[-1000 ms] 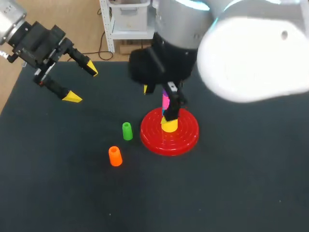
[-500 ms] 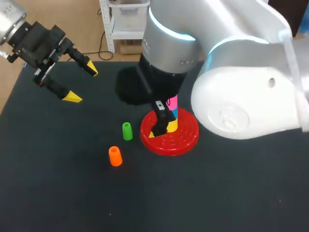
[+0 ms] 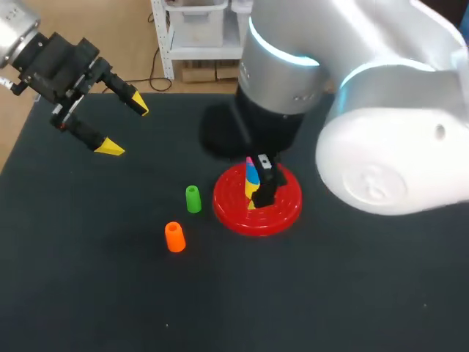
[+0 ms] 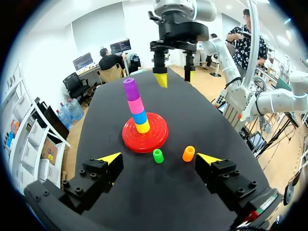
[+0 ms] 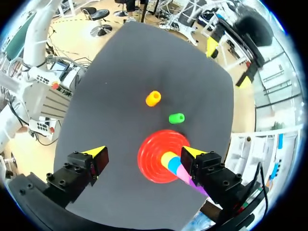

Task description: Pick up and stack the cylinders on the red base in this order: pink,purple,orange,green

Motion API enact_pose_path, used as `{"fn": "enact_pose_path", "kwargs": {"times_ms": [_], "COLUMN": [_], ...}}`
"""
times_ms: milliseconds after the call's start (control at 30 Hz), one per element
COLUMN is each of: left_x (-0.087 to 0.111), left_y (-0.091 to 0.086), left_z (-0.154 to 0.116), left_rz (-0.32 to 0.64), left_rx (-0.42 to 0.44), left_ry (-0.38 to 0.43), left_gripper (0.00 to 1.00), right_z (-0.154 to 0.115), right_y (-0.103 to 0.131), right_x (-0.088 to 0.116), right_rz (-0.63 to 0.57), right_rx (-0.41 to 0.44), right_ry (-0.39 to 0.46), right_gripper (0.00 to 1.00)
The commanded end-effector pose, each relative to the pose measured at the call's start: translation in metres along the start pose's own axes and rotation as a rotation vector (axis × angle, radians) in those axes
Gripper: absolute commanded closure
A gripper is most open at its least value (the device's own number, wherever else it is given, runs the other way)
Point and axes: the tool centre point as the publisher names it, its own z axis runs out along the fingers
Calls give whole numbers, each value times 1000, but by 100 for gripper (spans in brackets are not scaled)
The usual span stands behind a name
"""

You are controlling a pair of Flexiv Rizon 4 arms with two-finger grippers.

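Red base (image 3: 284, 207) sits centre frame in the head view and carries a stack: yellow, blue, then pink cylinder (image 4: 135, 105), with purple cylinder (image 4: 130, 88) on top. Right gripper (image 4: 173, 77) hangs close over the stack, jaws apart and holding nothing — so purple looks already placed. Orange cylinder (image 3: 174, 237) and green cylinder (image 3: 193, 199) stand loose on the table (image 3: 352, 293) left of the base. By the order, orange is next. Left gripper (image 3: 122, 125) is parked upper left, jaws wide apart and empty — probably kept clear of the work.
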Motion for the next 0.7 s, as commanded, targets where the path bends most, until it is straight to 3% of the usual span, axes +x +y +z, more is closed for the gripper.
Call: {"fn": "enact_pose_path", "kwargs": {"times_ms": [33, 367, 700], "left_x": [1, 1, 1], "left_y": [-1, -1, -1], "left_z": [1, 1, 1], "left_rz": [2, 2, 2], "left_rx": [-3, -3, -3], "left_ry": [0, 0, 0], "left_gripper": [0, 0, 0], "right_z": [2, 25, 65], "right_y": [6, -6, -18], "right_x": [-12, -54, -78], "right_rz": [-37, -170, -210], "right_rx": [-2, -82, -168], "right_ry": [-12, -20, -4], "right_gripper": [0, 0, 0]}}
